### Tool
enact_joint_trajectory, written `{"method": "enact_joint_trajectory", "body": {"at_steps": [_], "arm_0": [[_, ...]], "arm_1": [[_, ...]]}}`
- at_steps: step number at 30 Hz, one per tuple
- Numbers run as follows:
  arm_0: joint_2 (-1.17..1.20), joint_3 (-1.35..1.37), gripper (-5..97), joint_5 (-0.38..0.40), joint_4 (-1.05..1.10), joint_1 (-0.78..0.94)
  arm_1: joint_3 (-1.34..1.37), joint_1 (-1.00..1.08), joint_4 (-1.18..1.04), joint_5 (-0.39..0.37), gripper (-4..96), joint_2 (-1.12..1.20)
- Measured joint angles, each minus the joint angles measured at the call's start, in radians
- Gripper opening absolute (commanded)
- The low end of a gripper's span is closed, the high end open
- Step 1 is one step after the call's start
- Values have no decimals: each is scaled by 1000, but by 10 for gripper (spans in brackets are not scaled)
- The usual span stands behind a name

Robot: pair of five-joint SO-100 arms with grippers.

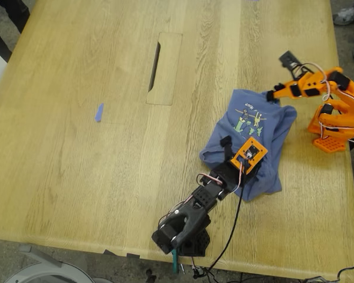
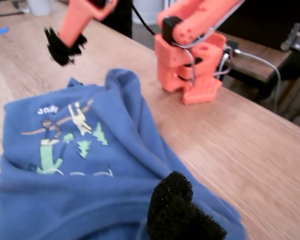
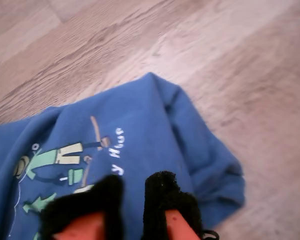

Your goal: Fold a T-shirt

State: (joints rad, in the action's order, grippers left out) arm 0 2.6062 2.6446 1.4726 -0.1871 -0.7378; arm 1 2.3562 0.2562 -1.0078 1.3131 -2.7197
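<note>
T-shirt (image 1: 251,138) bunched on wooden table (image 1: 76,147) toward exterior view's right, my first gripper (image 1: 227,144) over its hem, jaw state unclear, my second gripper (image 3: 132,192) slightly parted above print, blue tape scrap (image 1: 99,112) well apart.

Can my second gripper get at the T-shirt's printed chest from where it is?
Probably yes: my second gripper hangs right over the T-shirt, beside the print, nothing between.

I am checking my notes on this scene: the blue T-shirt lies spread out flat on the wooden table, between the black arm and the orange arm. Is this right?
Not quite. The T-shirt is not spread flat: the exterior view shows it crumpled in a bunched heap with folds and rolled edges. The rest holds: it lies on the wooden table, between the black arm and the orange arm.
</note>
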Motion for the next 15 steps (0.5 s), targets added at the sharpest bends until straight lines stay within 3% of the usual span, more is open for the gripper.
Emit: {"method": "enact_joint_trajectory", "body": {"at_steps": [6,15], "arm_0": [[-353,-67,110,2,337,106],[-816,-206,33,28,601,215]], "arm_1": [[-21,-103,141,5,2,190],[-37,-201,293,2,-3,402]]}}
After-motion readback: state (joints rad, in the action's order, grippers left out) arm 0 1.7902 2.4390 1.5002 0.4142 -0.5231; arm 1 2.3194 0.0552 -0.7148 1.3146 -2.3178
